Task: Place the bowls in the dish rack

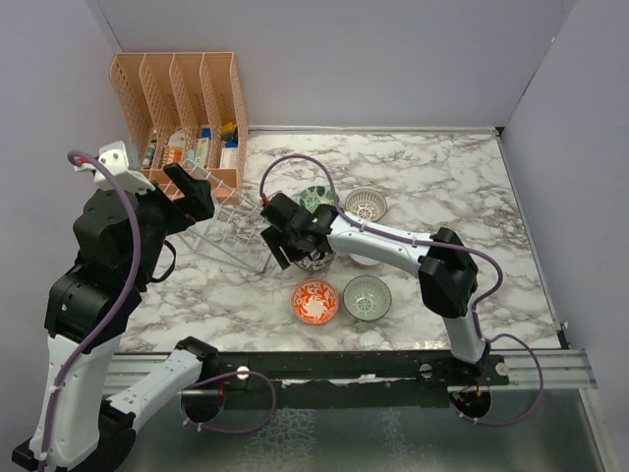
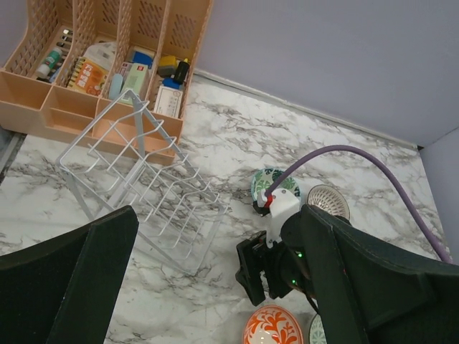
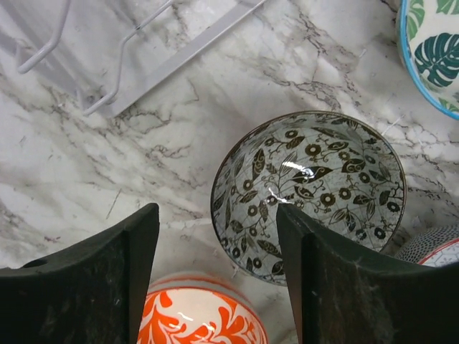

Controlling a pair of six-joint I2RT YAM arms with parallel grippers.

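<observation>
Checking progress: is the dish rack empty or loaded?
Empty. The dish rack shows bare wire slots in top and left wrist views; visible bowls sit on the table.

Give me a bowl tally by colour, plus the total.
Green-white leaf bowl: 1
White lattice bowl: 1
Dark floral bowl: 1
Orange-red bowl: 1
Pale green bowl: 1
Dotted bowl, mostly hidden: 1
Total: 6
</observation>
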